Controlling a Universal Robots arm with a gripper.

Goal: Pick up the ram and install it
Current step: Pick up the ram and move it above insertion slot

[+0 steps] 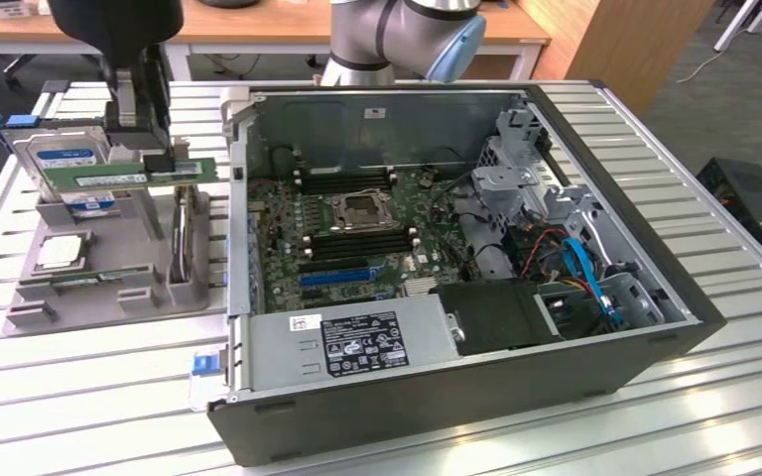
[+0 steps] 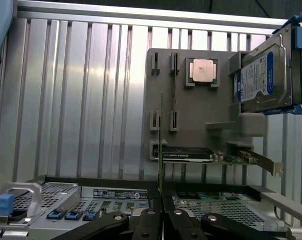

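The ram (image 1: 123, 177) is a long green stick held level in the air above the grey parts holder (image 1: 103, 302), at the exterior view's left. My gripper (image 1: 156, 164) comes down from above and is shut on it near its right half. In the wrist view the ram (image 2: 160, 135) shows edge-on as a thin line rising from between the black fingertips of my gripper (image 2: 161, 220). The open computer case (image 1: 619, 362) lies to the right, with black memory slots (image 1: 354, 243) on its motherboard beside the processor socket (image 1: 358, 208).
The holder carries a hard drive (image 1: 63, 159), a silver processor chip (image 1: 61, 253) and an upright card (image 1: 190, 238). In the wrist view the holder (image 2: 190, 110), chip (image 2: 202, 70) and drive (image 2: 263, 75) appear above my fingertips. The case's left wall (image 1: 235, 198) stands between holder and motherboard.
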